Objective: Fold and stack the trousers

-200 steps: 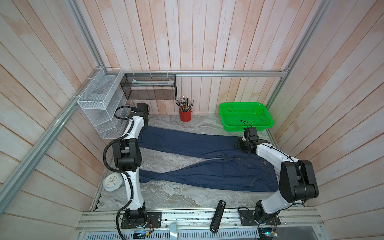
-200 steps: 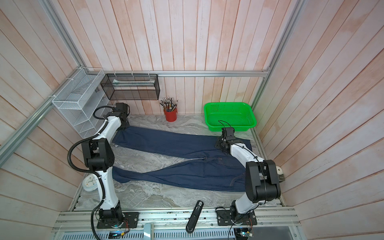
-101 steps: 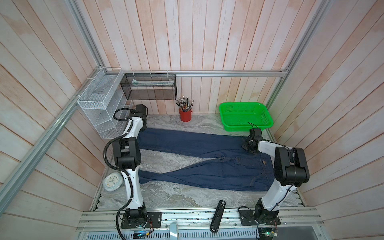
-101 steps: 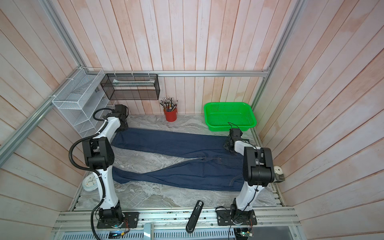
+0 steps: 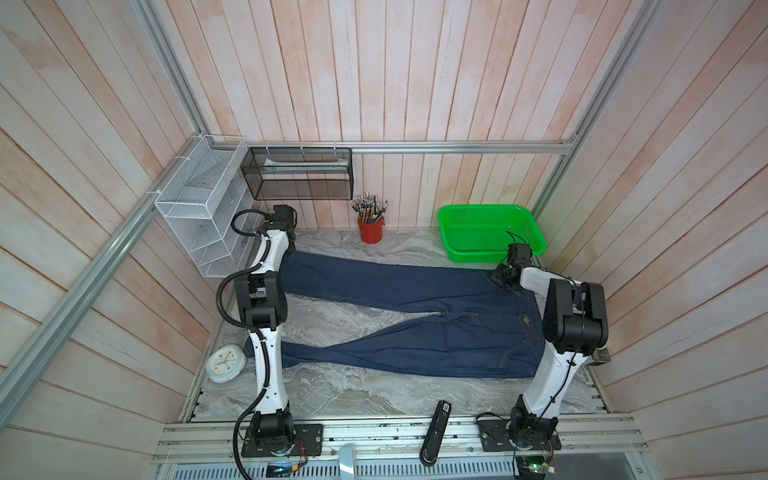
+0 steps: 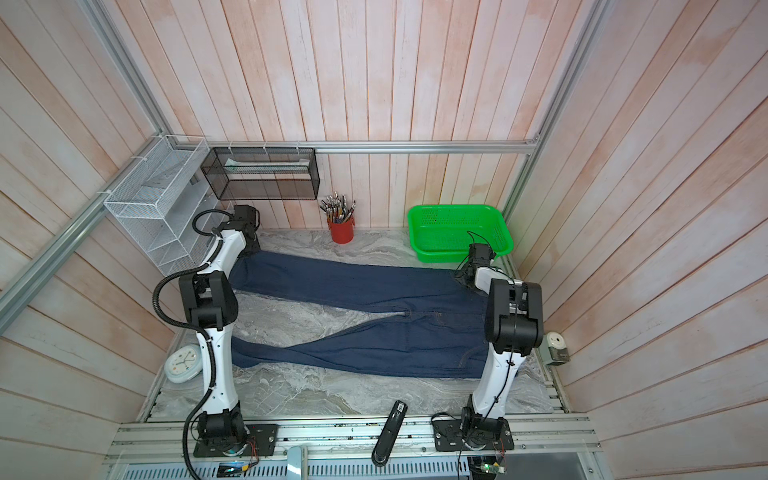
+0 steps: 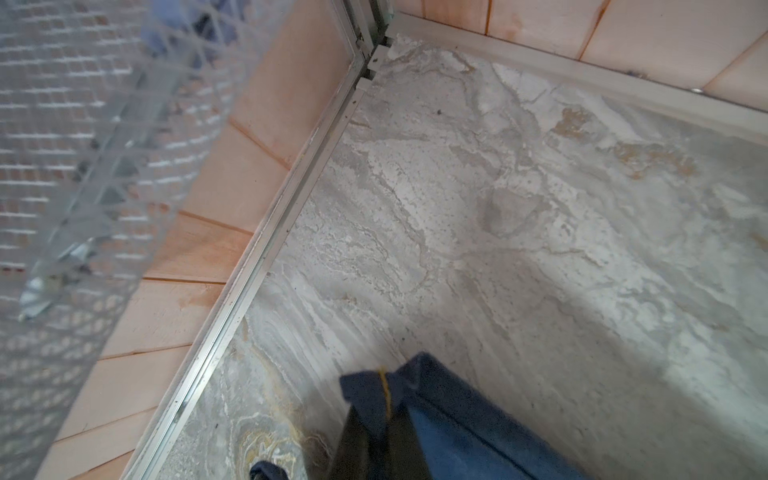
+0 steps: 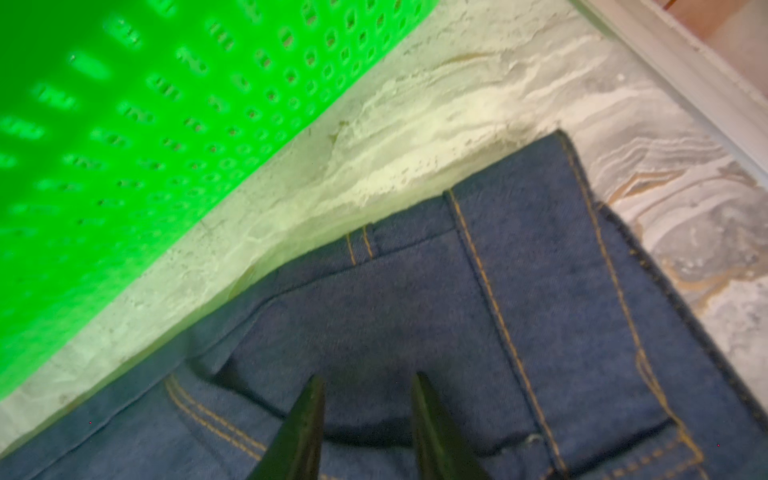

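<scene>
At far-left table corner, left gripper (image 7: 380, 401) – narrow fingers pinching hem of trousers (image 5: 399, 286), likely to carry far leg over. Trousers flat across table (image 5: 332, 386), legs splayed left, waist right. Right gripper (image 8: 370, 399) – fingers parted over waist corner beside green basket (image 8: 166, 124), nothing gripped; probably lining up matching hold for fold.

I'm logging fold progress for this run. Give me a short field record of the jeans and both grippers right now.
trousers: unfolded, flat on the table, legs spread in a V, waist at the right arm's side
left gripper: at the far leg's hem, touching it; grip unclear
right gripper: open, over the far waistband corner, beside the green basket
folds done: none
</scene>
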Controlling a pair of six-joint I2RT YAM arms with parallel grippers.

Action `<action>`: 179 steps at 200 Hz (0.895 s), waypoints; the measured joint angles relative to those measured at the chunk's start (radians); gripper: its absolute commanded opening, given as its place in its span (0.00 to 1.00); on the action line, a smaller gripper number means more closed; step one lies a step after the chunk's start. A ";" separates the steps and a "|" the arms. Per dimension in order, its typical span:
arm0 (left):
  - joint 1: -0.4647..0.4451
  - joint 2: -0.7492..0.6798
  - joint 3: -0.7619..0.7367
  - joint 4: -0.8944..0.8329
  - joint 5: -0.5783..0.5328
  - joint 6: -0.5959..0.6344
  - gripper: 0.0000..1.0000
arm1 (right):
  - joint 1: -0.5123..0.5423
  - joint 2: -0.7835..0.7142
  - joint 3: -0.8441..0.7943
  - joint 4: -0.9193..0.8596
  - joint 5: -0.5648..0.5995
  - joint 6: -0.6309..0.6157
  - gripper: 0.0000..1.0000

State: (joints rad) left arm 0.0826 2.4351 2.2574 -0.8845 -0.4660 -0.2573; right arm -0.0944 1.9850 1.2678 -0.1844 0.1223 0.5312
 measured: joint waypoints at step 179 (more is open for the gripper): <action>0.037 -1.245 -1.127 -0.053 0.254 -0.316 0.74 | 0.583 -0.592 -0.345 -0.101 -0.061 0.092 0.49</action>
State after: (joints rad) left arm 0.1200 1.1904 1.1305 -0.9371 -0.2119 -0.5732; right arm 0.4881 1.3933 0.9226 -0.2855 0.0612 0.6231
